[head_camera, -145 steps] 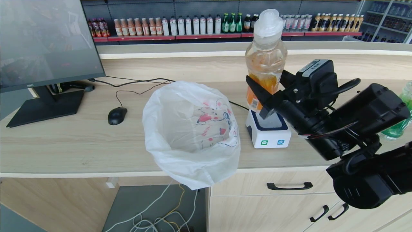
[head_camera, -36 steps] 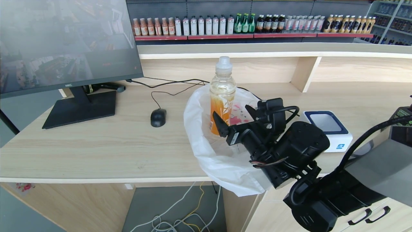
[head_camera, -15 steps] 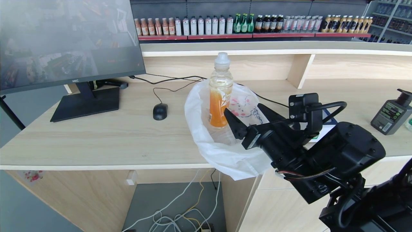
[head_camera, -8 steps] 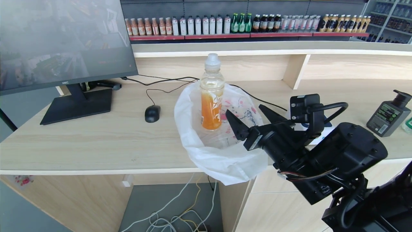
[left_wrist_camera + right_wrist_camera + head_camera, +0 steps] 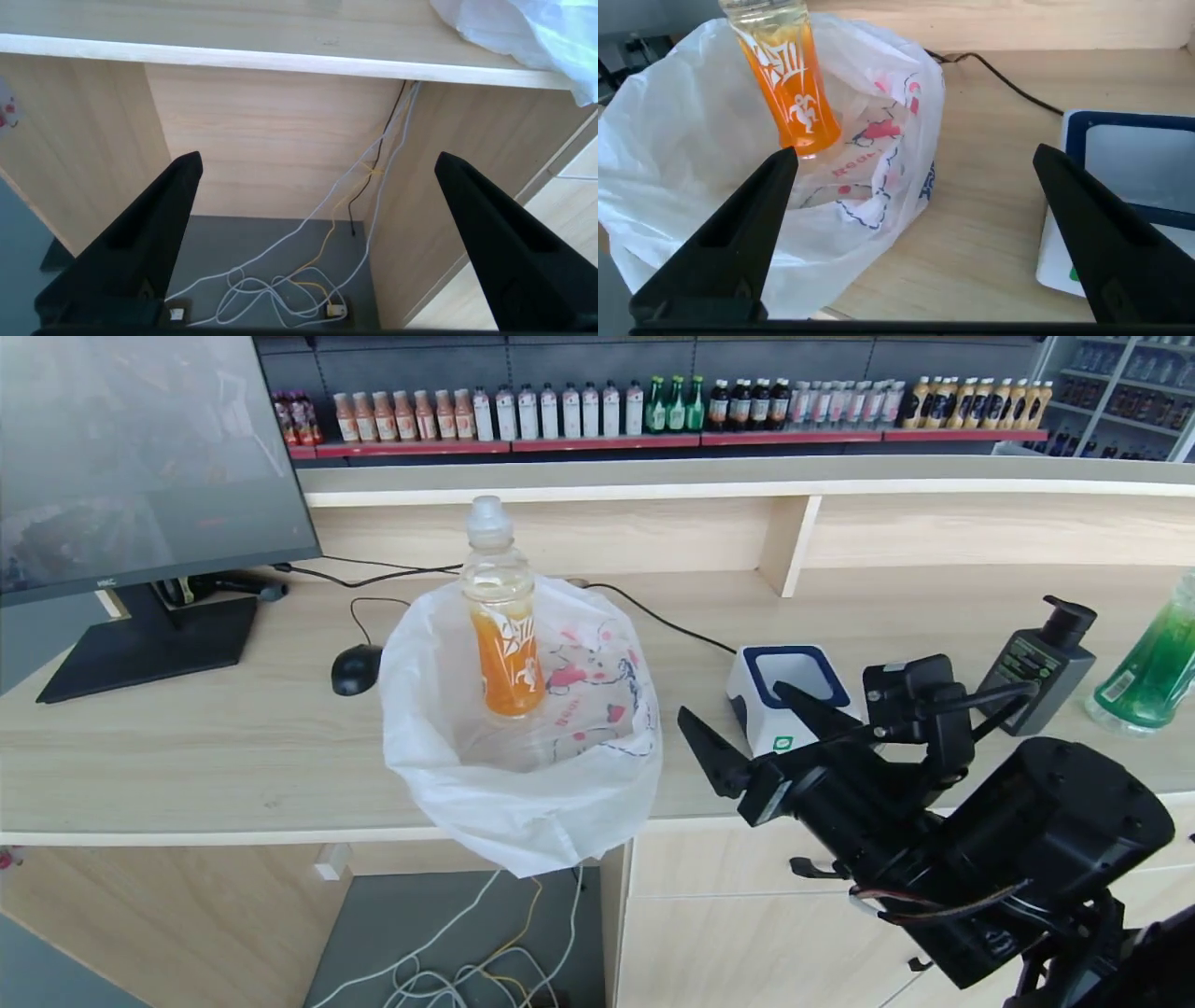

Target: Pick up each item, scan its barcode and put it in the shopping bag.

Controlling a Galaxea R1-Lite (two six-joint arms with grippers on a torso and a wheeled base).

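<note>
An orange drink bottle [image 5: 504, 625] with a white cap stands upright inside the white shopping bag [image 5: 523, 812], which sits at the counter's front edge. My right gripper [image 5: 738, 709] hangs open and empty to the right of the bag, in front of the white and blue barcode scanner [image 5: 789, 695]. In the right wrist view, the bottle [image 5: 789, 93] and bag [image 5: 701, 177] lie beyond my right gripper [image 5: 915, 159], with the scanner [image 5: 1130, 201] to one side. My left gripper [image 5: 318, 163] is open below the counter, facing the space under it.
A grey pump bottle [image 5: 1041, 658] and a green bottle [image 5: 1153, 667] stand on the counter [image 5: 187, 756] right of the scanner. A monitor [image 5: 140, 457] and mouse [image 5: 355, 669] sit at the left. Loose cables [image 5: 299, 280] lie on the floor under the counter.
My right gripper carried the bottle from the scanner to the bag, let go and drew back to the right. The bottle stays standing in the bag. The head view has shifted.
</note>
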